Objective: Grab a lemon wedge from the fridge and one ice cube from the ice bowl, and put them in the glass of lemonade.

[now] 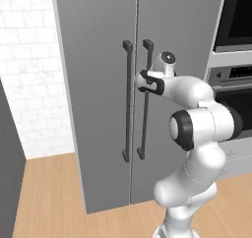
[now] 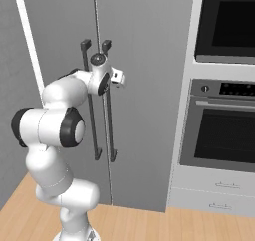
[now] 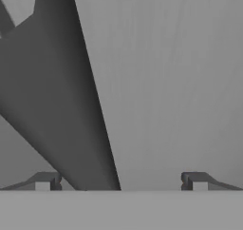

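The fridge (image 1: 98, 84) stands with both grey doors shut, so the lemon wedge is hidden inside. My gripper (image 1: 141, 80) is pressed up to the right door's dark bar handle (image 1: 145, 109), near the handle's upper part. In the hand view the gripper (image 3: 121, 181) is open, and the dark handle (image 3: 61, 105) runs slantwise between the two fingertips (image 3: 45, 181), closer to the left one, with the grey door (image 3: 171, 81) right behind it. The ice bowl and the glass of lemonade are out of view.
A built-in oven (image 2: 224, 130) with a microwave (image 2: 226, 23) above and drawers (image 2: 214, 195) below stands right of the fridge. A white brick wall (image 1: 29, 84) lies left of it. A dark grey panel (image 1: 7, 173) edges the wooden floor (image 1: 54, 197).
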